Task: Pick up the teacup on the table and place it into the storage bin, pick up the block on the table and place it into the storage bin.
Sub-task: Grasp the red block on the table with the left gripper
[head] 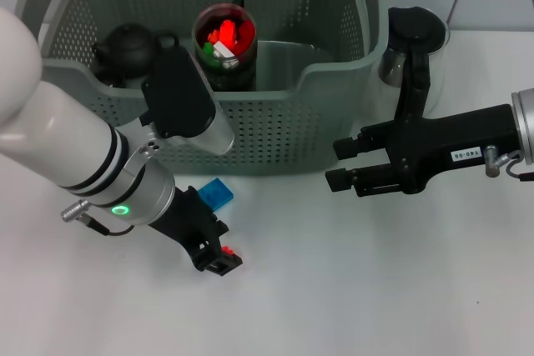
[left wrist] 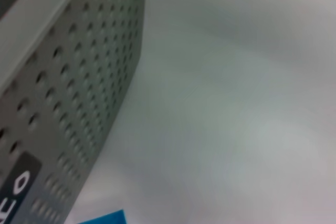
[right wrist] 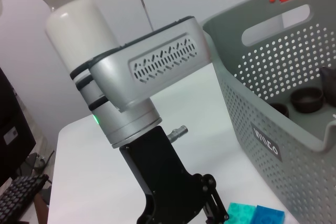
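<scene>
The storage bin (head: 334, 72) (left wrist: 79, 103) (right wrist: 262, 93) stands at the back of the white table. A small black teacup (right wrist: 307, 98) sits inside it, seen in the right wrist view. The blue block (head: 215, 193) (left wrist: 105, 217) (right wrist: 269, 216) lies on the table just in front of the bin, with a teal piece (right wrist: 240, 213) against it. My left gripper (head: 215, 258) (right wrist: 210, 205) is low over the table, just on the near side of the block. My right gripper (head: 340, 164) hovers open and empty at the bin's front right corner.
Inside the bin are a black teapot (head: 125, 47) and a dark jar (head: 225, 39) with red and green pieces. A shiny vessel (head: 390, 64) stands outside the bin's right wall, behind my right arm. Bare table lies in front.
</scene>
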Robot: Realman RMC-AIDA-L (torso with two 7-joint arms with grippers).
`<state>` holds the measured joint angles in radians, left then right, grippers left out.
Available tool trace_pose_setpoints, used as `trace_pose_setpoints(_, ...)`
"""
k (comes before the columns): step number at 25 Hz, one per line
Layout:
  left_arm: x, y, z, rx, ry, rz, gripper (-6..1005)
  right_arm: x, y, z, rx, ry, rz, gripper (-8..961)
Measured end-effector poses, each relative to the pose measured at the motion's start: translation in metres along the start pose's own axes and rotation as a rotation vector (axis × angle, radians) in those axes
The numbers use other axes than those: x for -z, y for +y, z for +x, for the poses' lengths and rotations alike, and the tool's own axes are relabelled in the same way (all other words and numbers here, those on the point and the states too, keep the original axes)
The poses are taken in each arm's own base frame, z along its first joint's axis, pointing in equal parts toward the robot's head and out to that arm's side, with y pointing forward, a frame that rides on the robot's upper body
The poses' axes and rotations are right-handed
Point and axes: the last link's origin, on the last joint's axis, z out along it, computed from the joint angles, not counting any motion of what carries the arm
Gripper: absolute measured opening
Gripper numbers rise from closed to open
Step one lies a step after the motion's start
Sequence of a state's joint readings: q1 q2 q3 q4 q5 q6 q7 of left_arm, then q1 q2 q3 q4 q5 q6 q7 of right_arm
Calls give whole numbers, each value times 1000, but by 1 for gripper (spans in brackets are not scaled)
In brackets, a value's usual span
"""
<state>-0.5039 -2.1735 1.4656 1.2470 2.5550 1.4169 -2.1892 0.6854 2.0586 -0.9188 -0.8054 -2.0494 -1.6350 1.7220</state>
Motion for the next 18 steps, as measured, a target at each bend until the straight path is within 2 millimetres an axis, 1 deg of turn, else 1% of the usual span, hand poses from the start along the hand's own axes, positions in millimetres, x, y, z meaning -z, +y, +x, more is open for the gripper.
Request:
trace_pose_setpoints(14,-6,-2,-5,15,-24,-1,521,0,0,0,-1,0,-1,609)
trace_pose_setpoints(18,-8,-3,-5,26,-33,2,468,0,0,0,-2,0,-1,610)
